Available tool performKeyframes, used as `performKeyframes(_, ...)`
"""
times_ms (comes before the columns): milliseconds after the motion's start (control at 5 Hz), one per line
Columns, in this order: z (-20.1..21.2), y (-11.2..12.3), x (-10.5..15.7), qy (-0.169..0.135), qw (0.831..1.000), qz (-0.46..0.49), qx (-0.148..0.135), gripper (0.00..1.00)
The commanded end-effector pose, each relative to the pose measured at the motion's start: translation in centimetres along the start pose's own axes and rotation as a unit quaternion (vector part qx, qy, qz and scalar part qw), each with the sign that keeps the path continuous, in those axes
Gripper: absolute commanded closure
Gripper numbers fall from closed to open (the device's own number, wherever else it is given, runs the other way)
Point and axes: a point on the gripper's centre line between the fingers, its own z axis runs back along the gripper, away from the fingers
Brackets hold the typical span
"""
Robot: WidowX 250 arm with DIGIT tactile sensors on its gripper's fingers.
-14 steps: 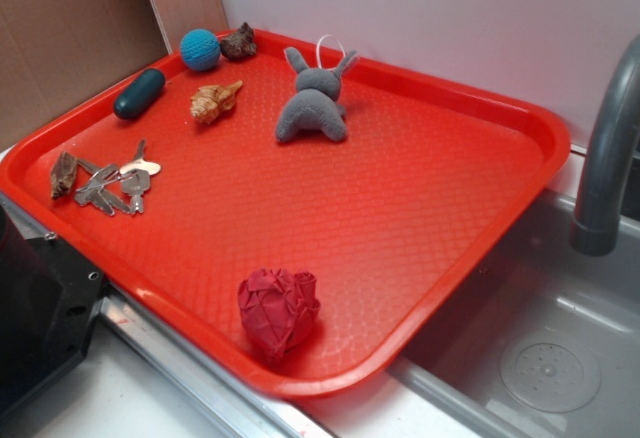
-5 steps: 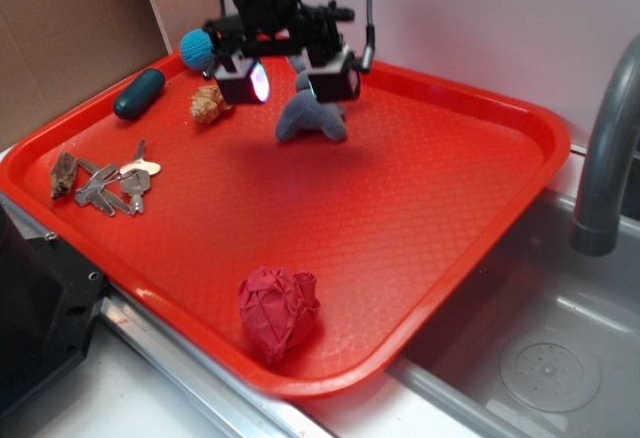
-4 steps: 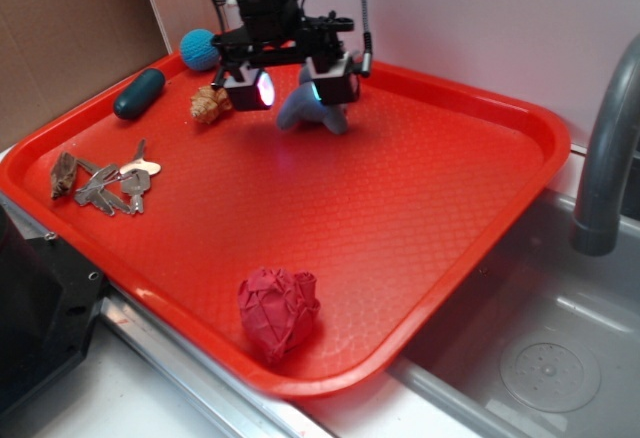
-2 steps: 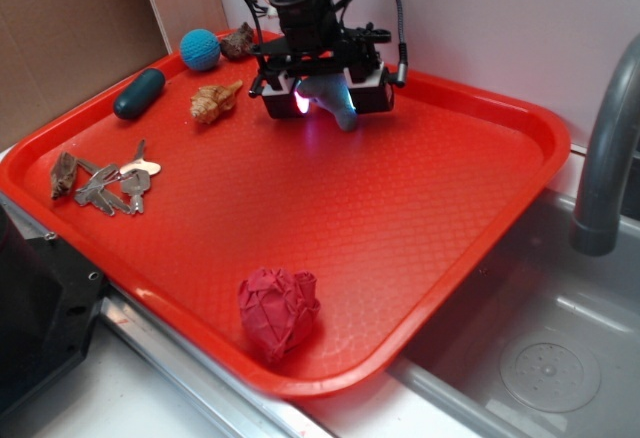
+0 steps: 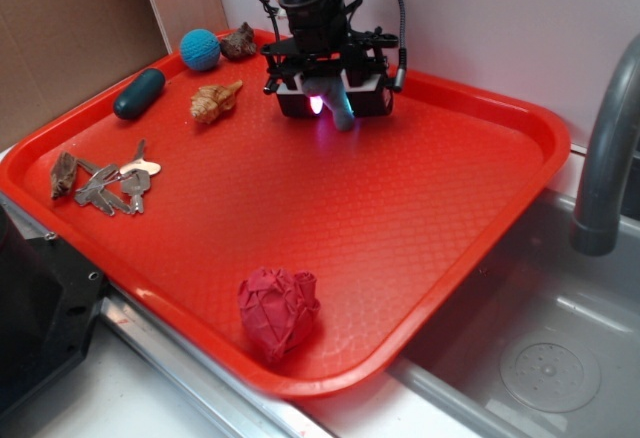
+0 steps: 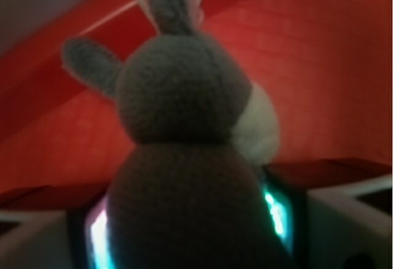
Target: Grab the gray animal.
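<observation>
The gray animal [image 6: 178, 97] fills the wrist view from behind: two ears, round head, white muzzle, and a thin white loop by its ears. It lies at the back of the red tray [image 5: 520, 193]. In the exterior view only a bit of the gray animal [image 5: 341, 111] shows under my gripper [image 5: 331, 104]. My gripper [image 6: 187, 232] is down over its body. The glowing pads [image 6: 277, 210] press against both flanks, so it is shut on the plush.
On the tray's back left are a blue knitted ball [image 5: 200, 49], a brown shell [image 5: 238, 41], a tan seashell [image 5: 215, 101] and a dark green capsule [image 5: 138, 93]. Keys [image 5: 115, 184] lie left; a red crumpled ball [image 5: 278, 310] sits in front. Sink [image 5: 545, 353] and faucet [image 5: 608, 148] are right.
The arm came in from the back, dropped over the rabbit and shifted right. The fingers drew closer together around its body, and the rabbit has slid slightly to the right.
</observation>
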Motion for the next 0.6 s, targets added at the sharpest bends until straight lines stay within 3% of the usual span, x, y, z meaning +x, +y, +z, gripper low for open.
performKeyframes(0, 12.2, 0.2, -3.5, -0.041, 0.992, -0.108, -0.047, 1.00)
performKeyframes(200, 16.9, -0.1, -5.6, -0.004, 0.993, -0.108, -0.041, 1.00)
performKeyframes(400, 17.6, 0.1, -6.5, 0.005, 0.991, -0.132, -0.004, 1.00)
